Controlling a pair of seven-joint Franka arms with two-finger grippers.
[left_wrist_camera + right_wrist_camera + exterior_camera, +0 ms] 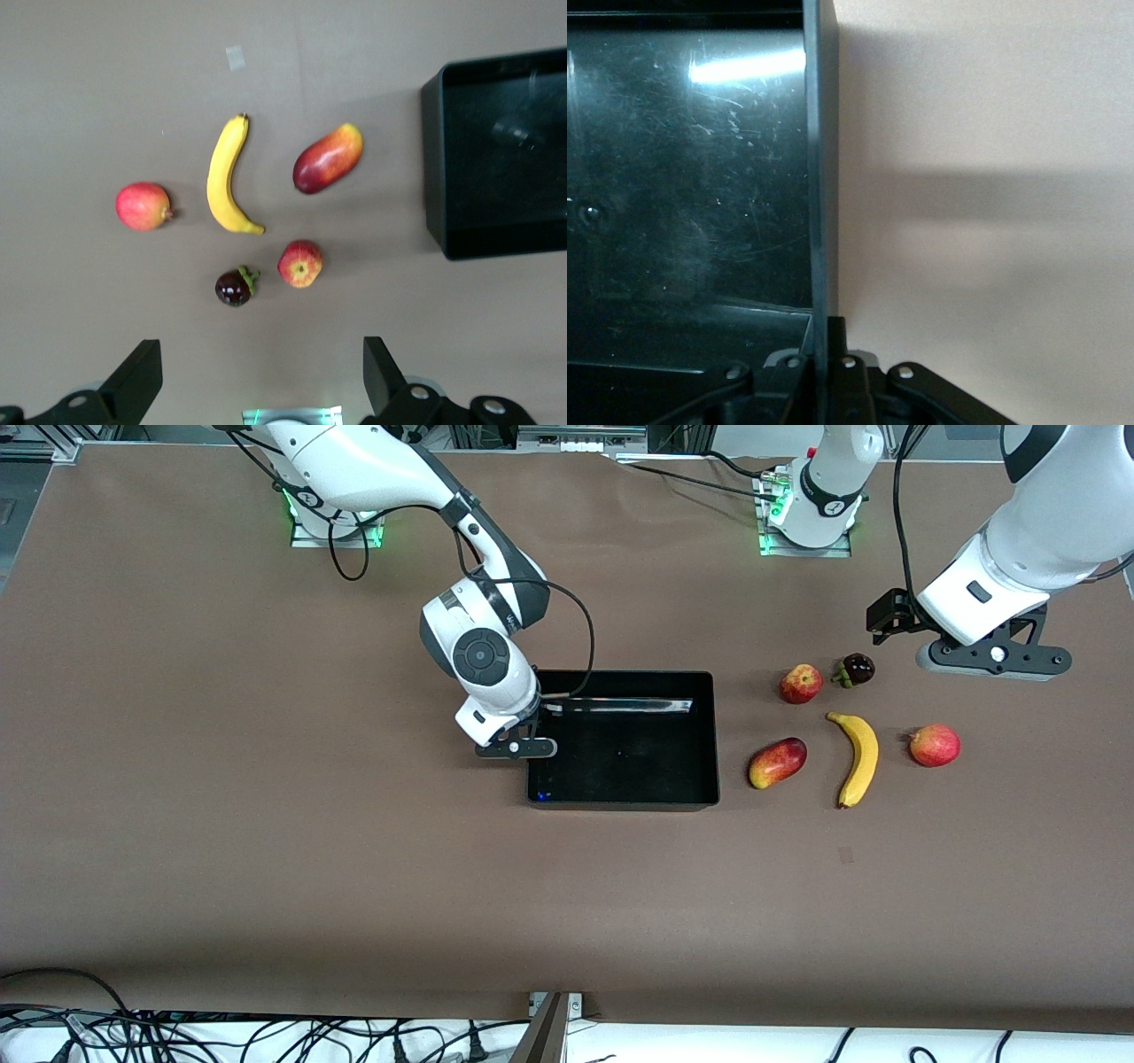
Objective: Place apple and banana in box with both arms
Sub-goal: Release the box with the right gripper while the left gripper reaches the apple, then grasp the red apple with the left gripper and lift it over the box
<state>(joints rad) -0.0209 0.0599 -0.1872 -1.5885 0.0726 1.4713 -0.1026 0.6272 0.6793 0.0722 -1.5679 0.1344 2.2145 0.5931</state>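
Observation:
The black box (714,735) sits mid-table. My right gripper (530,751) is shut on the box's end wall (818,177) toward the right arm's end, and the wall passes between the right gripper's (828,336) jaws. The apple (801,684), red with yellow streaks, lies beside the box toward the left arm's end. The yellow banana (856,758) lies nearer the front camera than the apple. My left gripper (992,657) hangs open and empty over bare table beside the fruits. In the left wrist view the apple (300,263), banana (227,173) and box (431,159) lie ahead of that gripper (261,367).
A dark purple fruit (855,670) lies right beside the apple. A red-and-yellow oval fruit (777,763) lies between the box and the banana. A plainer red round fruit (935,745) lies beside the banana toward the left arm's end. The brown table (266,824) spreads around them.

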